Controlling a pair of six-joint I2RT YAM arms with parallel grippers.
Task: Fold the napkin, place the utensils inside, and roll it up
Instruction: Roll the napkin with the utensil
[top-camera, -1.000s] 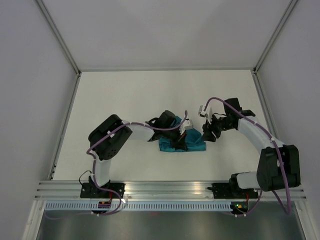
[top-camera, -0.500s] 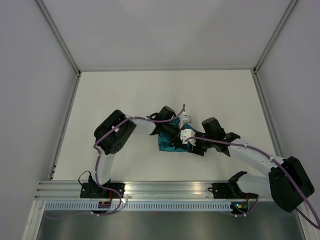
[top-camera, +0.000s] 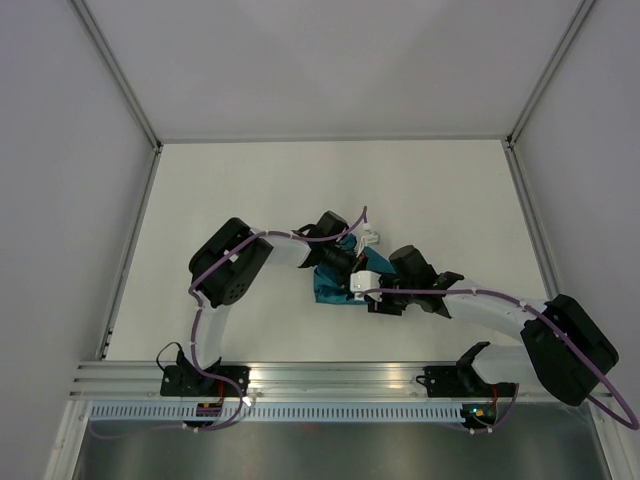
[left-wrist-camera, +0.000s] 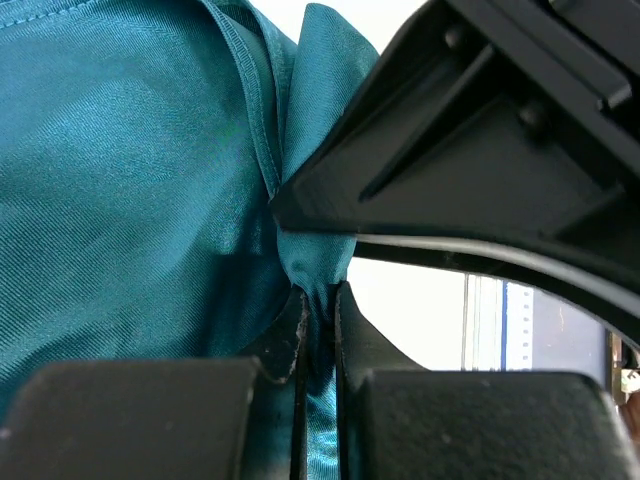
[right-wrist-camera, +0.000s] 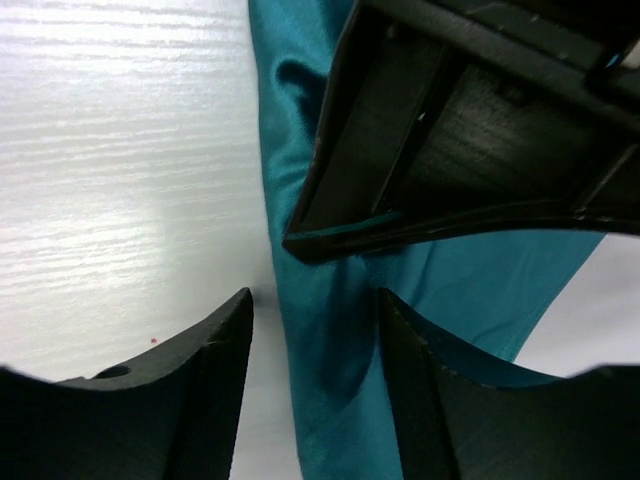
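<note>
The teal napkin (top-camera: 328, 287) lies bunched on the white table, mostly hidden under both arms in the top view. My left gripper (left-wrist-camera: 320, 300) is shut on a pinched fold of the napkin (left-wrist-camera: 120, 180); the cloth runs up from between the fingers. My right gripper (right-wrist-camera: 315, 325) is open, its fingers astride a strip of the napkin (right-wrist-camera: 330, 320) that lies on the table, right below the left gripper's black body (right-wrist-camera: 470, 120). In the top view the two grippers meet over the napkin, left (top-camera: 352, 268) and right (top-camera: 370, 295). No utensils are in view.
The white table (top-camera: 250, 190) is walled by grey panels at the back and both sides. A metal rail (top-camera: 330, 385) runs along the near edge, where both arm bases are bolted. The right arm's body (left-wrist-camera: 480, 150) crowds the left wrist view.
The right arm has swung left and toward the near edge, from beside the napkin's right end to right against the left gripper. The left gripper has held on to the napkin and shifted little.
</note>
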